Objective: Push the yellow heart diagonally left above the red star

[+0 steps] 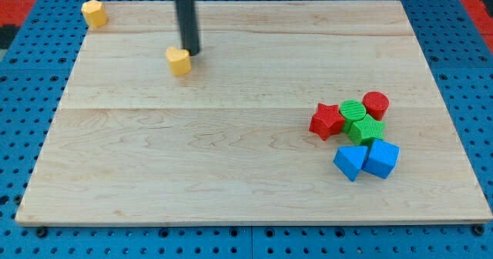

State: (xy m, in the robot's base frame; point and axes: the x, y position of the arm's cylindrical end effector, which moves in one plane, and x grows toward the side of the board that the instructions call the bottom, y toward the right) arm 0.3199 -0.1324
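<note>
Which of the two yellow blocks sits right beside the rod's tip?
The yellow heart near the view's top middle; my tip is at its upper right. The other yellow block sits far off, top left corner.

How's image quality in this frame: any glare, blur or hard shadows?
Camera view: lighting is even and soft, with no glare on the wooden board. Blocks cast only faint shadows. The blocks are about equally sharp: the yellow heart, the red star and the blue blocks all show crisp edges. My tip sits just right of the yellow heart, with some motion blur; the rod's top is cropped.
</note>
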